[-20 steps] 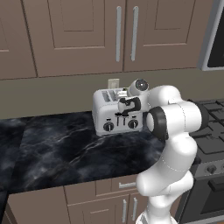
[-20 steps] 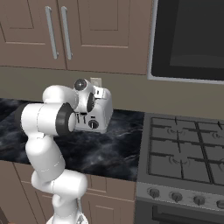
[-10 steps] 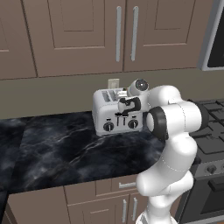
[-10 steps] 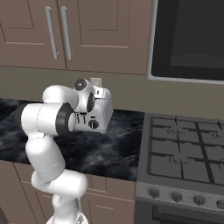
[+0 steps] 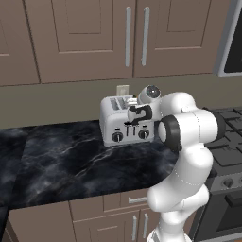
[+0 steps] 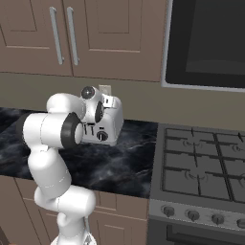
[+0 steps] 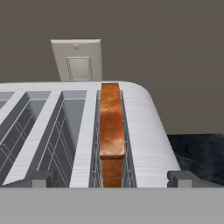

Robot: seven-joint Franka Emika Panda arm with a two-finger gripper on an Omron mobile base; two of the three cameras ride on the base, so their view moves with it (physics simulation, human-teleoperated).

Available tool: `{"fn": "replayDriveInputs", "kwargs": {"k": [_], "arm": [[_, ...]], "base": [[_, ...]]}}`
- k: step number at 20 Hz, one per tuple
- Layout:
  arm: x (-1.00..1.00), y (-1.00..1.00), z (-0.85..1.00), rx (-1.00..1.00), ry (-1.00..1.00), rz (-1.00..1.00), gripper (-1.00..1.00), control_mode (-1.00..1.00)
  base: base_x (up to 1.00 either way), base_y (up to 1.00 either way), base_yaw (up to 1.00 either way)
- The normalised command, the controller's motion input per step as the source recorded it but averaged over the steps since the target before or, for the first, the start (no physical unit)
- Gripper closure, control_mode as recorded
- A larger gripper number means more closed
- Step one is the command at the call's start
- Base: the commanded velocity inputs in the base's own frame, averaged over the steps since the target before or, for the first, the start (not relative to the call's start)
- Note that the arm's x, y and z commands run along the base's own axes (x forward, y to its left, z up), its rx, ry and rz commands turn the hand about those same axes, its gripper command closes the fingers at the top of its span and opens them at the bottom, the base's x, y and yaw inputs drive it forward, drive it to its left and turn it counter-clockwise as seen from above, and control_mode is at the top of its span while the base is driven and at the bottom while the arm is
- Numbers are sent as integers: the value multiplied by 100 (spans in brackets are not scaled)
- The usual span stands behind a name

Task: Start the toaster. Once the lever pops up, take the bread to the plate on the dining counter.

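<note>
Silver four-slot toaster [image 5: 124,122] on the black marbled surface [image 5: 71,160], near the back wall below an outlet plate [image 7: 78,60]. Two black knobs mark its front. The bread [image 7: 111,131], brown-orange crust upward, sits in the rightmost slot. The gripper [image 7: 111,179] hovers above it, fingers spread wide, holding nothing.

- silver boxy four-slot toaster [image 5: 124,121] sits on the black marble-veined counter [image 5: 71,163], pushed back by the wall
- brown-crusted bread slice [image 7: 111,131] stands in the toaster's rightmost slot in the hand view
- beige wall outlet plate [image 7: 78,60] is right behind the toaster
- black gas stovetop [image 6: 203,165] is right of the counter
- wooden cabinets [image 5: 94,38] hang above
</note>
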Motion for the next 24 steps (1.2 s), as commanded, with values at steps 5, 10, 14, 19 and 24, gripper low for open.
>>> {"fn": "replayDriveInputs", "kwargs": {"k": [5, 10, 14, 19, 24], "arm": [[0, 0, 0, 0, 0, 0, -100, -100], [0, 0, 0, 0, 0, 0, -100, -100], [0, 0, 0, 0, 0, 0, -100, -100], [0, 0, 0, 0, 0, 0, -100, -100], [0, 0, 0, 0, 0, 0, -100, -100]], "base": [[0, 0, 0], [0, 0, 0], [0, 0, 0], [0, 0, 0], [0, 0, 0]]}}
